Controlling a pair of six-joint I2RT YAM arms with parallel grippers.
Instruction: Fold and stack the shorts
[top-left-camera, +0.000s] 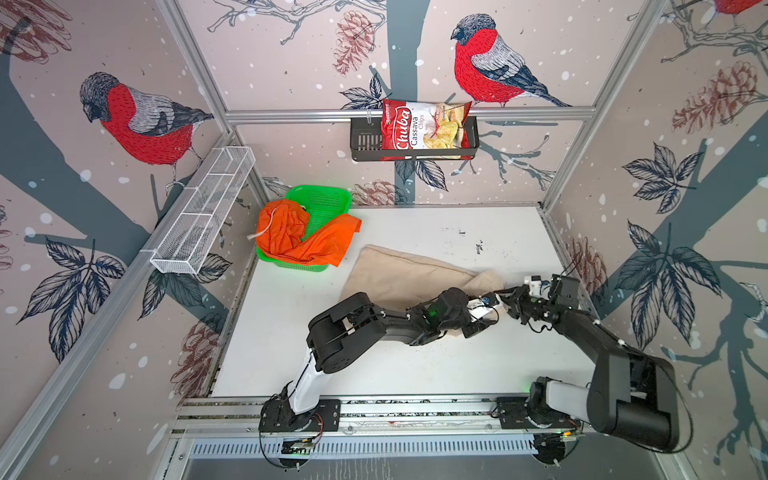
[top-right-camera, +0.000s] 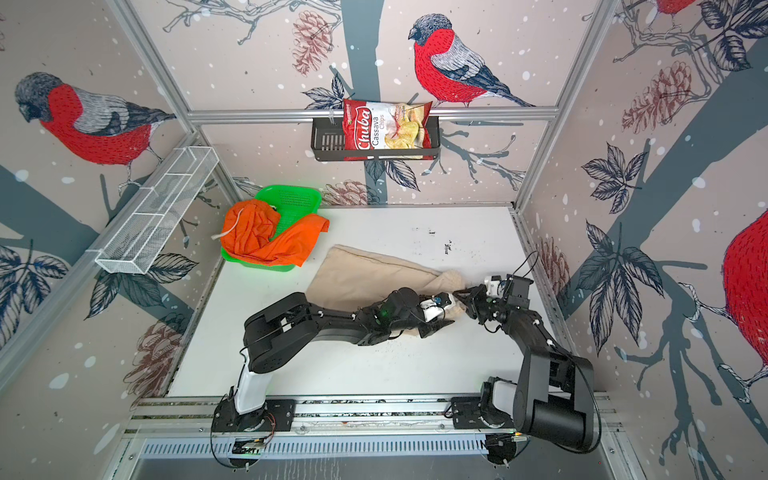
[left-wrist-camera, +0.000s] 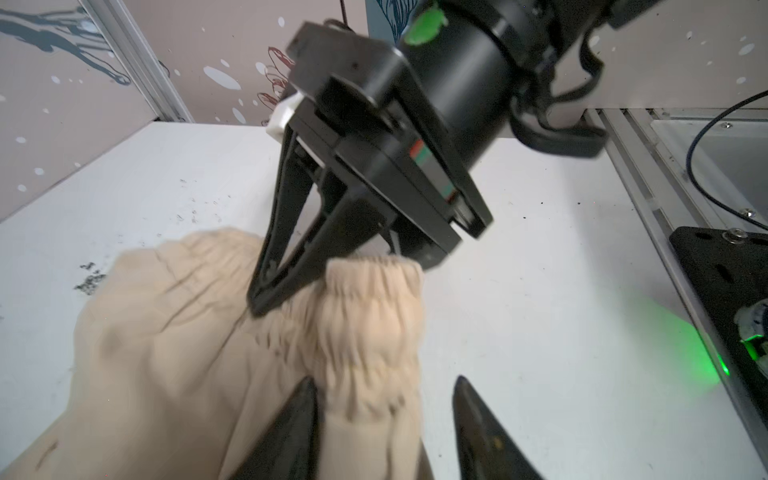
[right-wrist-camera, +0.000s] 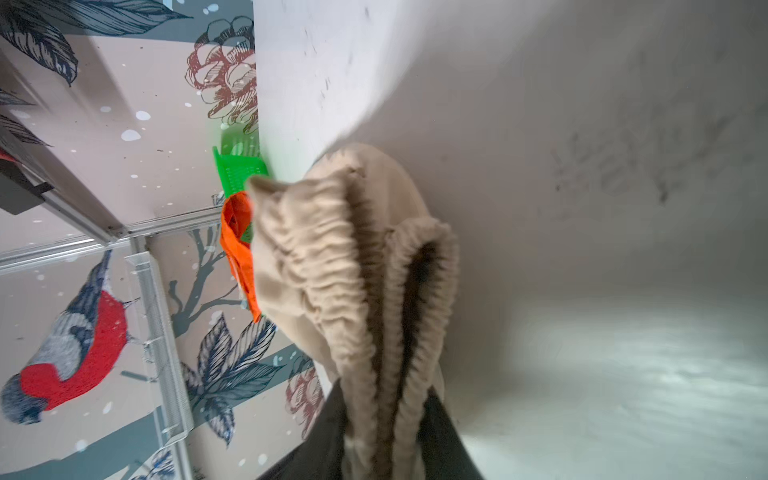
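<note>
- Between the fingers of the right gripper (right-wrist-camera: 386, 390) sits the waistband (right-wrist-camera: 316, 257) of the beige shorts (top-left-camera: 407, 270), pinched tight; the legs trail away on the table (top-left-camera: 415, 370).
- Just beside it, the left gripper (left-wrist-camera: 385, 380) gapes wide, holding nothing.
- Soft, light, floppy, I think: the thick waistband is the best grab.
- Far from both, the orange shorts (top-left-camera: 299, 237) lie in the green basket (top-left-camera: 328, 199).

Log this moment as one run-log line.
left gripper: open | right gripper: shut on beige shorts | orange shorts: heaped on green basket, unfolded
</note>
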